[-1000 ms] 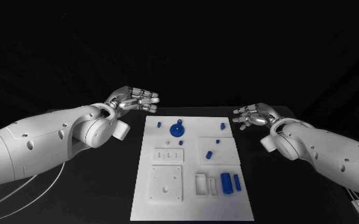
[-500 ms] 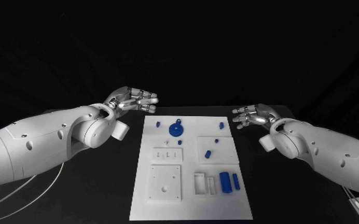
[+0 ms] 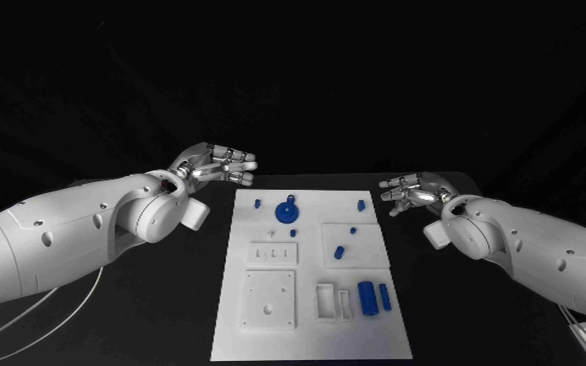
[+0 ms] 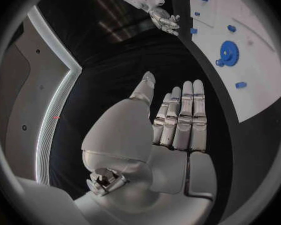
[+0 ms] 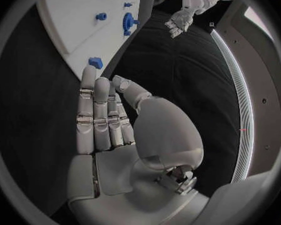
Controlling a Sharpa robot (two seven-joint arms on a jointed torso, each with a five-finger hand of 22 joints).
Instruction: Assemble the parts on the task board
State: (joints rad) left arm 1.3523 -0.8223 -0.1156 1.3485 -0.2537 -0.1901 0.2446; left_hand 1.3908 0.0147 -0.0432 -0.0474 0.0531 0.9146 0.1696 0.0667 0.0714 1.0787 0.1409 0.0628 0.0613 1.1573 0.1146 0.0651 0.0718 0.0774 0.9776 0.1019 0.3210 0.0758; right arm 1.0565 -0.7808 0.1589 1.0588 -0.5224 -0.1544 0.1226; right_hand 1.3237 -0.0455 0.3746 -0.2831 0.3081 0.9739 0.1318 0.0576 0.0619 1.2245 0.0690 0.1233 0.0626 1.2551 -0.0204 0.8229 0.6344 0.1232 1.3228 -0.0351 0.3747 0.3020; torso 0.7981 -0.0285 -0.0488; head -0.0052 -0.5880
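L hand [image 3: 220,163] hovered off the task board's [image 3: 310,332] far-left corner, not touching it; fingers straight and slightly apart, holding nothing. In the L wrist view the same hand [image 4: 172,122] had its palm open, thumb set off from the rest.

Task board lay mid-surface [image 3: 146,315], long side running from the near edge to the far edge. On it, L to R: small blue peg [image 3: 259,202] near the far-left corner; blue gear [image 3: 288,212] just beside it, w/ a small blue piece [image 3: 295,233] right below; white plate w/ slots [image 3: 275,253] and a bigger white square block [image 3: 270,298] along the board's left side toward the near edge. Mid-board: a white frame [image 3: 328,300] near the near edge, a blue piece [image 3: 340,253] on a raised white square. Toward the right side: thick blue block [image 3: 367,296] and thinner blue bar [image 3: 386,296] side by side, apart from each other; small blue peg [image 3: 362,205] near the far-right corner.

R hand [image 3: 409,191] hovered just off the board's far-right corner, clear of the board; fingers loosely curved and spread, nothing in them. R wrist view showed that hand [image 5: 106,120] w/ fingers extended side by side, empty.
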